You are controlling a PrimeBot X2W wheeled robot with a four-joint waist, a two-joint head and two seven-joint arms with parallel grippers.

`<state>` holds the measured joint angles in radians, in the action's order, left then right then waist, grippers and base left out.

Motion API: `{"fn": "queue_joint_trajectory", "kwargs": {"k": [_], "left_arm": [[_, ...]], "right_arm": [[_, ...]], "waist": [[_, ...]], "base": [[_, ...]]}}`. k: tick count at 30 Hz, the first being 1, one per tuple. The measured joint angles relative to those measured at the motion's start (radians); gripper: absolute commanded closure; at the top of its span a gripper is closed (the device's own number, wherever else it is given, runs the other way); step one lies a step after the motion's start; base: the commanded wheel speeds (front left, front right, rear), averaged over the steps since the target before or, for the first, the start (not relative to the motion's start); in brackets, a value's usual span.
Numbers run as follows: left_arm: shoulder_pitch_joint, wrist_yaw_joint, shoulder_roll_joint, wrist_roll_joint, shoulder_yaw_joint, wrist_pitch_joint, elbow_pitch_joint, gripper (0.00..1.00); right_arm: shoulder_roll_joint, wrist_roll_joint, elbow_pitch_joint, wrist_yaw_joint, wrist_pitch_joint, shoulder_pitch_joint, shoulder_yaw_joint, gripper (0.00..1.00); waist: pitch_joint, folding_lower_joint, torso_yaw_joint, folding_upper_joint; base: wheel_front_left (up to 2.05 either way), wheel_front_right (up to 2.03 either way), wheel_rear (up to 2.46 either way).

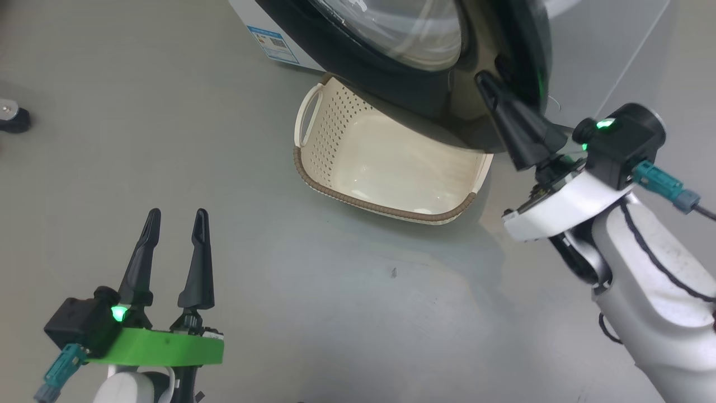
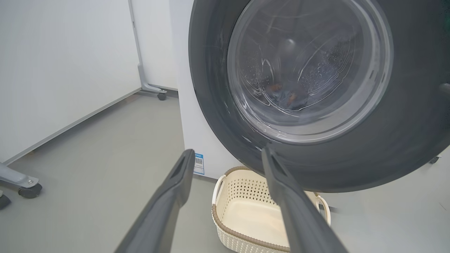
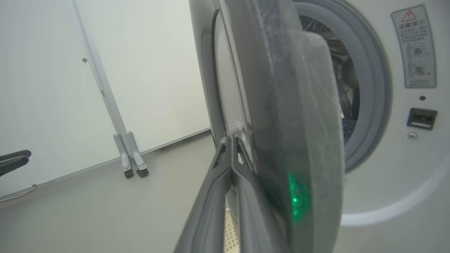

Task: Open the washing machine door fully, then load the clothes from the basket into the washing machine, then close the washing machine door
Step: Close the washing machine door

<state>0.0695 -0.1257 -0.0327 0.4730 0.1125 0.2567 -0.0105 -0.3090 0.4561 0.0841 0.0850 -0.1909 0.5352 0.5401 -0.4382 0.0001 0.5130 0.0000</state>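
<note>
Right gripper (image 1: pixel 482 83), pinched shut and empty, rests against the door (image 1: pixel 358 56), left gripper (image 1: pixel 177 215) gaping empty well off it, basket (image 1: pixel 335 129) bare beneath it, clothes (image 2: pixel 281 94) behind its glass: closing seems underway, needing a steady push until it latches.

Smooth grey floor (image 1: pixel 168 140), small dark speck (image 1: pixel 394 272) near. White partition panels (image 2: pixel 52 70) on castor feet (image 3: pixel 132 165), far left.
</note>
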Motion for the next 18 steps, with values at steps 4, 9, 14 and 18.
{"fn": "queue_joint_trajectory", "kwargs": {"k": [4,9,14,18], "left_arm": [[0.02,0.0,0.0,0.002,0.013,0.0,-0.003,0.0],[0.042,0.0,0.001,0.012,0.027,0.0,-0.009,0.0],[0.064,0.0,0.002,0.021,0.042,0.0,-0.019,0.0],[0.086,0.0,0.004,0.038,0.052,0.0,-0.026,0.0]], "right_arm": [[-0.007,0.001,0.018,-0.017,-0.001,0.055,-0.042,1.0],[-0.008,0.005,0.044,-0.028,-0.001,0.117,-0.082,1.0],[-0.022,0.007,0.071,-0.045,0.001,0.195,-0.116,1.0],[-0.036,0.01,0.094,-0.045,0.002,0.261,-0.139,1.0]], "waist": [[-0.018,0.0,-0.001,0.0],[-0.043,0.0,-0.002,0.0],[-0.072,0.0,0.0,0.0],[-0.097,0.0,0.003,0.0]], "base": [[0.0,0.0,0.0],[0.0,0.0,0.0],[0.0,0.0,0.0],[0.0,0.0,0.0]]}}
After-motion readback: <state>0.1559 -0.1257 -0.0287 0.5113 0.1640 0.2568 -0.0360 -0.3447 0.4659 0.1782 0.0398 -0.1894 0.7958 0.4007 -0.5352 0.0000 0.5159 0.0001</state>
